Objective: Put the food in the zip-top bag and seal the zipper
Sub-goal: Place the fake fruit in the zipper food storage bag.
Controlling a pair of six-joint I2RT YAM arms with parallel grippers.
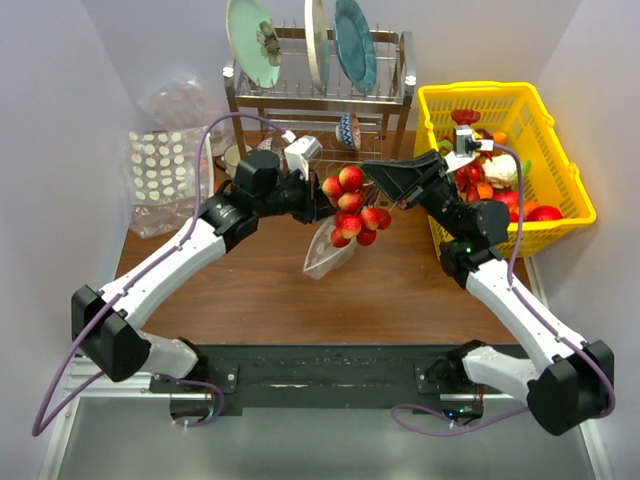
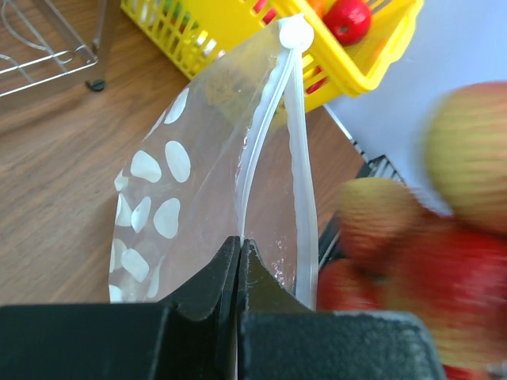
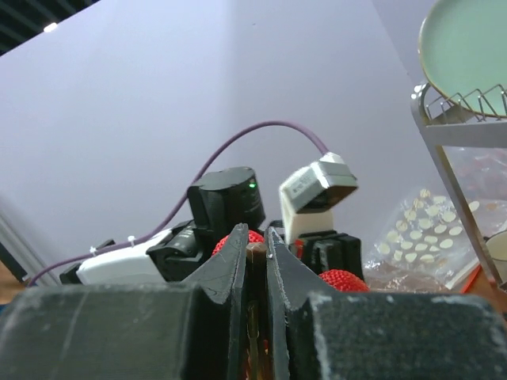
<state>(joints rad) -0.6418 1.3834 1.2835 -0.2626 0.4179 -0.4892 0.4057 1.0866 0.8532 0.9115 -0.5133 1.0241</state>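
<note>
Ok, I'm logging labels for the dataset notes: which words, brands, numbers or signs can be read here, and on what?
None can be read.
The zip-top bag, pinched by the left gripper, shows white oval spots but no letters.
The food bunch in the right gripper, the yellow basket and the plates carry no lettering that shows.
Any marking on the wrist camera is too small to tell.

We see a robotics lab cell dressed as a kitchen corner. Plain pale walls (image 1: 60,120) box in a wooden tabletop (image 1: 260,290), and two white robot arms (image 1: 170,265) are bolted to a black plate (image 1: 320,372) at its near edge. The kitchen look comes from a metal dish rack (image 1: 320,100) holding plates (image 1: 252,40) and a yellow basket (image 1: 570,190) of plastic fruit (image 1: 545,213).
</note>
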